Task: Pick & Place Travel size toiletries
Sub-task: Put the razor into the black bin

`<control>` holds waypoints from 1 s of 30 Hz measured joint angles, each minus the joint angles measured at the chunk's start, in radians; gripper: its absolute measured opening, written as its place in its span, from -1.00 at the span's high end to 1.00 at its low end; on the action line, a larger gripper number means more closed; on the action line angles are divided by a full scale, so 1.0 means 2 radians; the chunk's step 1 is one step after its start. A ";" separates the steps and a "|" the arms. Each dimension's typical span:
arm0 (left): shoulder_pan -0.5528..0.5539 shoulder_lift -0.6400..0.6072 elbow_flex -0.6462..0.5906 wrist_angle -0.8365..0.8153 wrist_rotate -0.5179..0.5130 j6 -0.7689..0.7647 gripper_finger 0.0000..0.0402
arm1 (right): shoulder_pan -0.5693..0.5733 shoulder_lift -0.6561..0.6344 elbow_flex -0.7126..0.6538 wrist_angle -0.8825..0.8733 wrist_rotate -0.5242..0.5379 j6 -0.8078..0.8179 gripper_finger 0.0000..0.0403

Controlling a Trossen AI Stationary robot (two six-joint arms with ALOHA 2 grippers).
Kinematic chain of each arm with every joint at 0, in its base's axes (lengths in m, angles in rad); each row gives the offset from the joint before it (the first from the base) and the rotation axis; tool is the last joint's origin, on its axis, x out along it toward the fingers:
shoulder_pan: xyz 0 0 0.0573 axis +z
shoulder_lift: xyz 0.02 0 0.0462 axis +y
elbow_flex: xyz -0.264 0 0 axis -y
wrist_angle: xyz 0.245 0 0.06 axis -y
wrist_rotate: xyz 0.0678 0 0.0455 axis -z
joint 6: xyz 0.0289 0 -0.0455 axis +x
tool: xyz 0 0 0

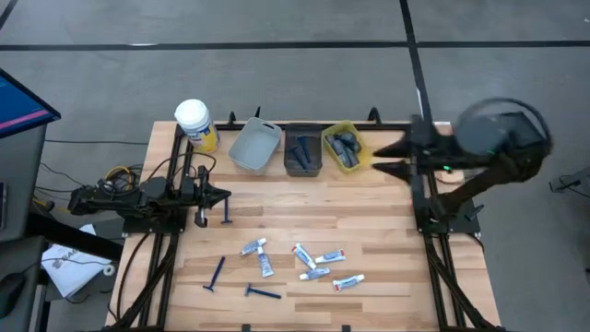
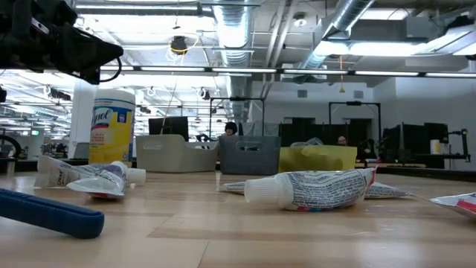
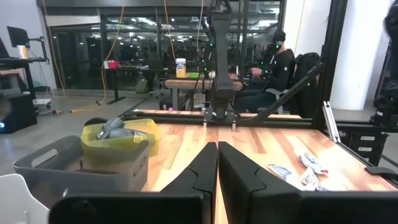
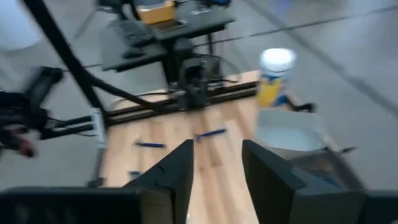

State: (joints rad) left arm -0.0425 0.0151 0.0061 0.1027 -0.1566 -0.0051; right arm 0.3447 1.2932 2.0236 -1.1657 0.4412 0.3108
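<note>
Tubes (image 1: pixel 304 260) and razors (image 1: pixel 263 292) lie near the table's front edge, apart from both grippers. Left gripper (image 1: pixel 224 195) rests clenched at the left edge; right gripper (image 1: pixel 380 157), jaws parted, hovers beside the yellow bin (image 1: pixel 345 148).

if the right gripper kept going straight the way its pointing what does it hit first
Probably nothing soon. The right gripper, open, points left above the yellow bin, dark bin and grey bin. It looks raised, so it likely passes over them; height is unclear.
</note>
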 joint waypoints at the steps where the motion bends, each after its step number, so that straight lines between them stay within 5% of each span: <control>1: 0.000 0.000 0.000 0.000 0.000 0.000 0.95 | 0.025 -0.017 -0.020 -0.002 0.036 0.003 0.40; 7: 0.000 0.000 0.000 0.021 0.000 -0.044 0.95 | 0.138 -0.141 -0.203 0.030 0.208 0.061 0.61; 13: 0.000 0.000 0.000 0.043 0.000 -0.111 0.95 | 0.190 -0.292 -0.408 0.197 0.227 0.026 0.95; 17: 0.000 0.000 0.000 0.056 0.000 -0.144 0.95 | 0.199 -0.385 -0.541 0.346 0.221 -0.082 0.95; 22: 0.000 0.000 0.000 0.108 0.000 -0.145 0.95 | 0.193 -0.485 -0.684 0.536 0.127 -0.218 0.99; 30: 0.000 0.000 0.000 0.232 -0.001 -0.162 0.95 | 0.163 -0.570 -0.827 0.683 0.031 -0.252 1.00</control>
State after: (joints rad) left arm -0.0425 0.0158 0.0063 0.5673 -0.1585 -0.3293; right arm 0.6710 0.1541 0.3688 0.2007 0.5042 -0.1940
